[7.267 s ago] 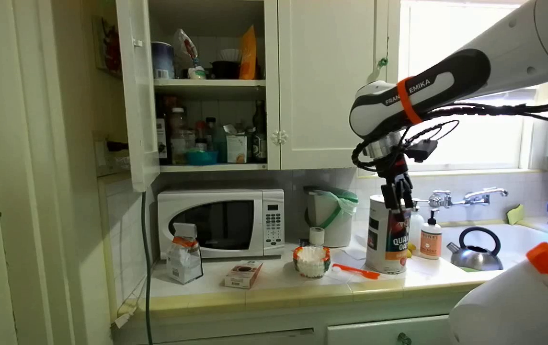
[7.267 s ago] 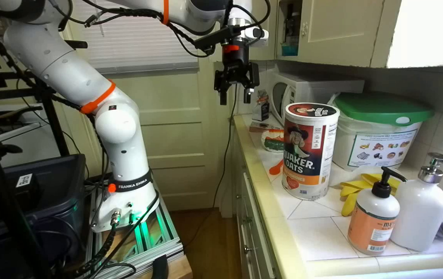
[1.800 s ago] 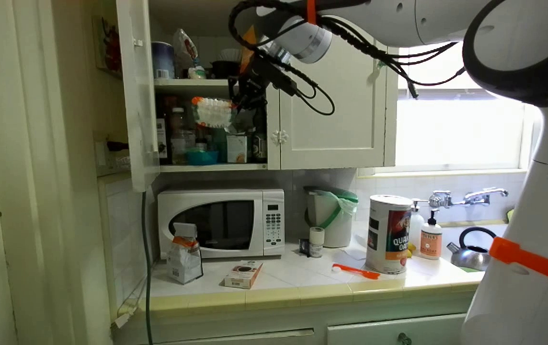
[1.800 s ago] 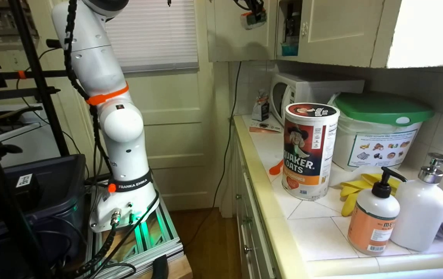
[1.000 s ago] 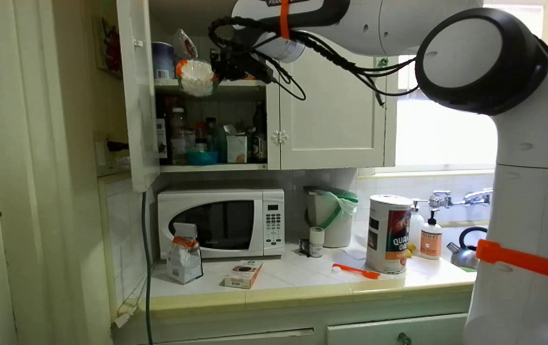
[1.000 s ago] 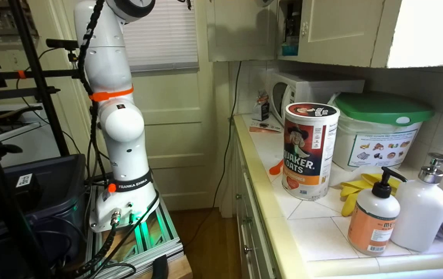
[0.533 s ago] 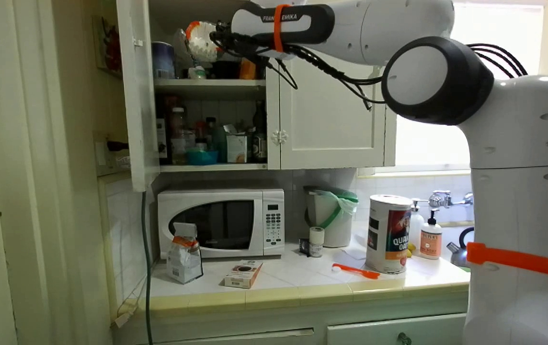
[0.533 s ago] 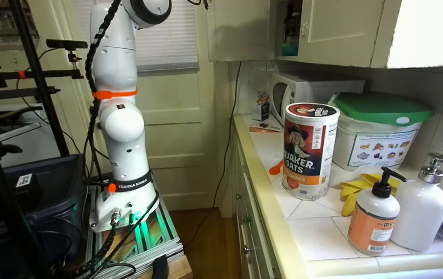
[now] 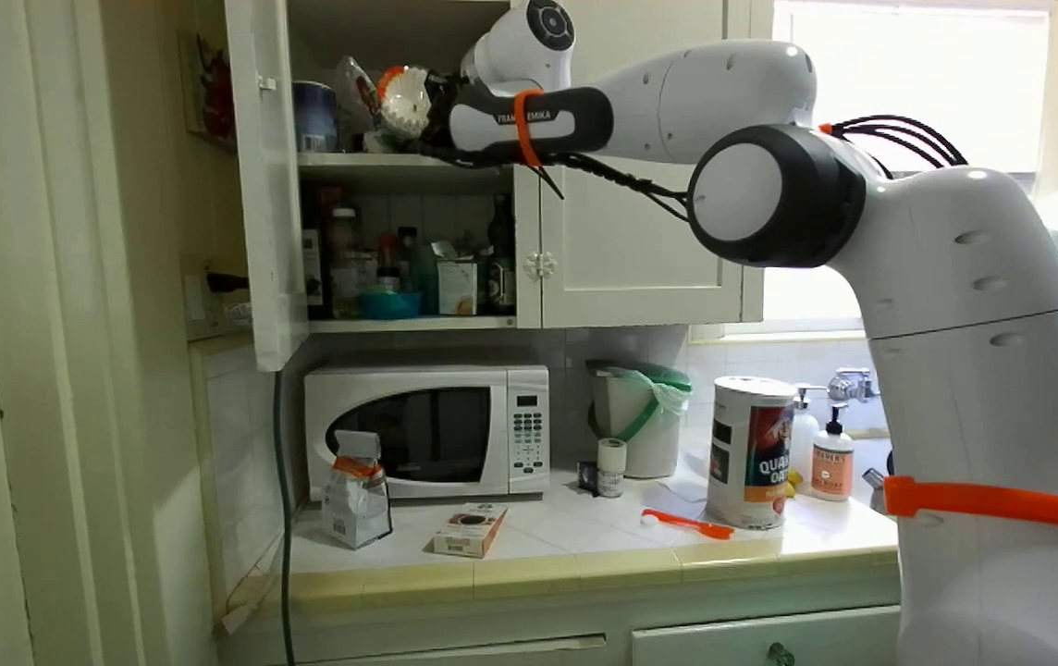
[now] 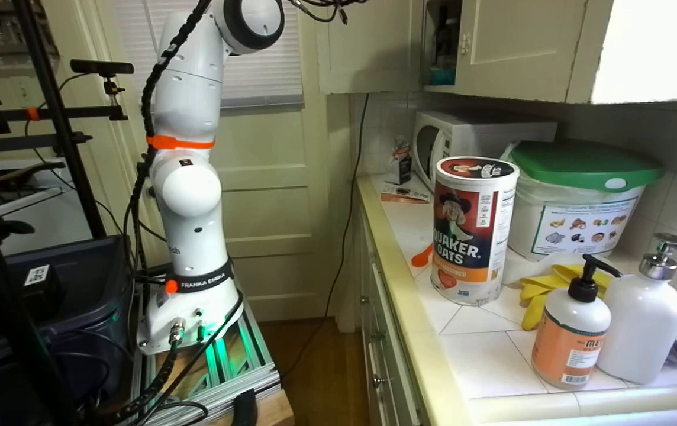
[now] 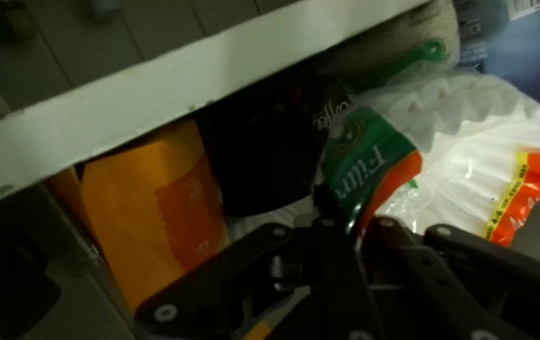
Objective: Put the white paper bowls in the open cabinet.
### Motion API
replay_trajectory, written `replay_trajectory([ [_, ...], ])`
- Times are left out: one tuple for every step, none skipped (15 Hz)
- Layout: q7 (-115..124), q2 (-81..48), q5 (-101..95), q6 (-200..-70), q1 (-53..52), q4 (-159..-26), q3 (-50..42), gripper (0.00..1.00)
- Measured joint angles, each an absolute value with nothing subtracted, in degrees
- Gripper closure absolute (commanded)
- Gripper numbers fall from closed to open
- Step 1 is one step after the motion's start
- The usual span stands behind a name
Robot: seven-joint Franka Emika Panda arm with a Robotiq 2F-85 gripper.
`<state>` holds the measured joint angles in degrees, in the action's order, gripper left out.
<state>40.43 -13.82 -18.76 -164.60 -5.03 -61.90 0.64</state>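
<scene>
The white coffee filters [image 9: 406, 100] are a fluted stack in clear wrap with orange and green print. My gripper [image 11: 352, 222] pinches the green and orange edge of that wrap, and the stack [image 11: 468, 160] sticks out to one side in the wrist view. The open cabinet [image 9: 399, 161] has its door [image 9: 268, 213] swung out. In an exterior view the filters hang tilted before the upper compartment, just above its shelf edge [image 11: 194, 71]. How deep they are inside, I cannot tell. Neither gripper nor filters show in an exterior view where the open door [image 10: 368, 47] appears.
On the upper shelf stand an orange bag [image 11: 152, 212], a black container [image 11: 265, 160] and a blue canister [image 9: 314, 116]. Bottles and a teal bowl [image 9: 389, 304] crowd the lower shelf. Below are a microwave [image 9: 427, 430] and an oats canister [image 9: 751, 453].
From the counter, the filters were gripped and lifted to the upper compartment. Over the last half second they moved slightly down and rightward in an exterior view, while the arm swung and its elbow shifted left.
</scene>
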Motion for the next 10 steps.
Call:
replay_trajectory([
  [40.4, -13.78, -18.76, -164.6, -5.07, -61.84, 0.69, 0.98],
  [40.4, -13.81, -18.76, -164.6, -5.1, -61.89, 0.65, 0.98],
  [40.7, -13.94, -19.7, -164.61, -5.27, -61.88, 0.18, 0.98],
  [42.24, -14.21, -21.27, -164.61, -5.68, -61.78, -0.76, 0.98],
  [44.66, -14.67, -23.44, -164.61, -6.29, -61.37, -2.14, 0.98],
  [47.36, -15.28, -25.65, -164.61, -6.97, -60.71, -3.68, 0.98],
  [49.89, -16.04, -27.62, -164.61, -7.62, -59.81, -5.12, 0.98],
  [52.14, -16.81, -29.26, -164.61, -8.26, -58.82, -6.4, 0.98],
  [53.95, -17.47, -30.39, -164.61, -8.82, -57.97, -7.35, 0.66],
  [55.48, -18.05, -31.12, -164.61, -9.37, -57.2, -8.13, 0.65],
])
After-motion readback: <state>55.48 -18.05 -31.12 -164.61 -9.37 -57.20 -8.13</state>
